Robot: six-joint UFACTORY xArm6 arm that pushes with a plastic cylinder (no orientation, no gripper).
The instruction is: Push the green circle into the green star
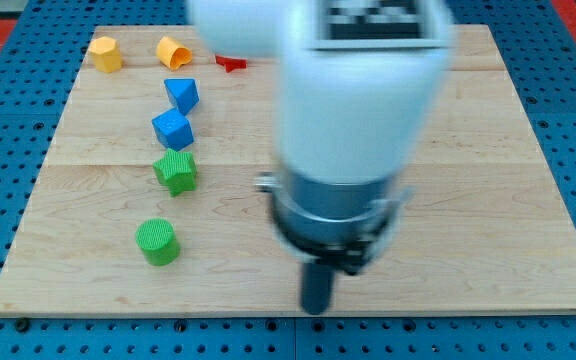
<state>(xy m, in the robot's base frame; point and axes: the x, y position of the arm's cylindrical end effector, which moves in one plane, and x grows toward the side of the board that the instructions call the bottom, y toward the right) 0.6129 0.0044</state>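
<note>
The green circle (157,241) is a short green cylinder at the view's lower left of the wooden board (488,180). The green star (176,171) sits just above it, a little to the right, with a gap between them. My rod comes down from the large blurred arm in the view's middle, and my tip (315,307) rests near the board's bottom edge, well to the right of the green circle and a little lower than it. It touches no block.
A blue cube-like block (173,129) and a blue triangular block (181,95) stand in a line above the green star. Two yellow-orange blocks (106,53) (173,51) lie at the top left. A small red block (230,63) is partly hidden by the arm.
</note>
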